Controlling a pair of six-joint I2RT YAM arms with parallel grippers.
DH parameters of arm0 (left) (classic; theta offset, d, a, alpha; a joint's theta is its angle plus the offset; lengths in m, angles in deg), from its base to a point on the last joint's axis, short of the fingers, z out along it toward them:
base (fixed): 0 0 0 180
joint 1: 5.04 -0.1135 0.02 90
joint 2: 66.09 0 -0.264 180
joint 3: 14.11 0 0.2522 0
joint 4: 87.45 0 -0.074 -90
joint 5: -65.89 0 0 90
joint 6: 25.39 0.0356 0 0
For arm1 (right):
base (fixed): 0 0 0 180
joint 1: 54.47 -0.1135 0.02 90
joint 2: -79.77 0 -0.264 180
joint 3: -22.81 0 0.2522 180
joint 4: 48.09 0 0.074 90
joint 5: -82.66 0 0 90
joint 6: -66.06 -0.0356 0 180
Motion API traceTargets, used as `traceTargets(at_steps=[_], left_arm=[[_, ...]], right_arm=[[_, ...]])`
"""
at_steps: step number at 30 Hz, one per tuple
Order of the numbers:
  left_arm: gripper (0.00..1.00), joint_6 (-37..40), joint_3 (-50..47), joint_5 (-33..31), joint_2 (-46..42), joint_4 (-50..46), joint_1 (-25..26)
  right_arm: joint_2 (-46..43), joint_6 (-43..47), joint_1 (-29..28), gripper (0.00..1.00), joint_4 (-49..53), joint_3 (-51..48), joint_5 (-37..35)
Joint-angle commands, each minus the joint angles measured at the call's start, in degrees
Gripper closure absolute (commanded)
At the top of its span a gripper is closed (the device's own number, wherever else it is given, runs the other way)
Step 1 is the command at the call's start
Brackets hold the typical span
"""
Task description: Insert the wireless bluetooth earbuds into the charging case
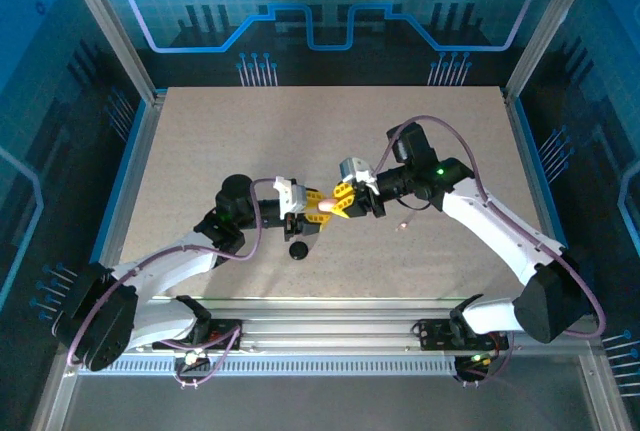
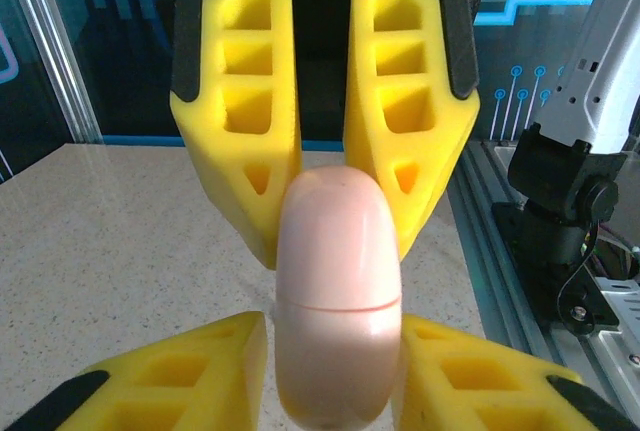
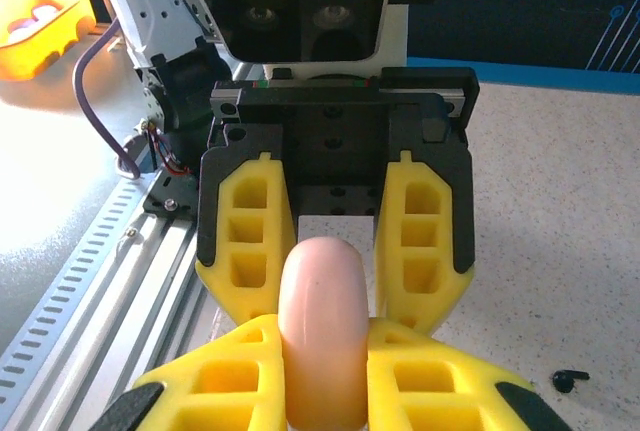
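Pink charging case (image 3: 322, 291) sits pinched in the right end effector (image 3: 325, 339), its far end inside the left end effector (image 2: 333, 323), whose grip is unclear.

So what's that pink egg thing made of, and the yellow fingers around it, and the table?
The pink case looks like smooth hard plastic, slightly glossy: it shines softly and has a thin seam around it. The yellow fingers look matte, maybe rubbery or printed plastic, with hollow cells; I can't tell which. The table looks like speckled beige stone or laminate, fairly matte.
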Motion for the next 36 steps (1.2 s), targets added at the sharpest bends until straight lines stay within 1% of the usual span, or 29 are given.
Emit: traceTargets(at_steps=[1,4,6,8,12,13,14,16,17,18,25,31,36], left_arm=[[0.65,1.0,2.1,0.7,-0.2,-0.3,0.0],[0.64,0.8,2.1,0.7,-0.5,-0.3,0.0],[0.65,0.7,2.1,0.7,-0.7,-0.5,0.0],[0.71,0.8,2.2,0.7,-0.8,-0.7,0.0],[0.80,1.6,2.6,0.8,-0.7,-2.3,0.1],[0.81,1.7,2.6,0.8,-0.7,-2.7,0.1],[0.83,1.8,2.7,0.8,-0.7,-2.9,0.1],[0.84,1.9,2.8,0.7,-0.7,-2.9,0.1],[0.84,1.9,2.8,0.7,-0.7,-2.8,0.1],[0.84,1.9,2.9,0.7,-0.6,-2.8,0.1],[0.84,1.7,2.7,0.7,-1.1,-2.8,0.2],[0.85,1.8,2.6,1.0,-1.4,-2.9,0.2],[0.85,2.0,2.6,0.8,-1.5,-2.9,0.3]], right_arm=[[0.7,1.7,-1.1,0.87,2.3,1.9,-0.3],[1.0,2.5,-1.4,0.87,3.2,2.4,-0.7],[1.2,2.9,-1.5,0.87,4.0,2.7,-1.1],[1.4,3.3,-1.5,0.87,4.6,3.0,-1.7],[1.1,2.8,-1.5,0.87,3.9,2.9,-1.8],[1.0,2.6,-1.5,0.85,3.6,2.8,-1.8],[0.8,2.3,-1.5,0.80,3.3,2.8,-1.8],[0.8,1.0,-1.5,0.59,2.4,2.8,-1.7],[0.9,0.6,-1.6,0.56,2.0,2.8,-1.5],[1.0,0.4,-1.7,0.54,1.8,2.8,-1.5],[1.4,-1.6,-2.2,0.53,-0.6,2.4,-2.8],[0.8,-5.1,-1.7,0.54,-3.4,1.9,-7.8],[-0.9,-9.3,0.1,0.54,-7.9,0.3,-10.5]])
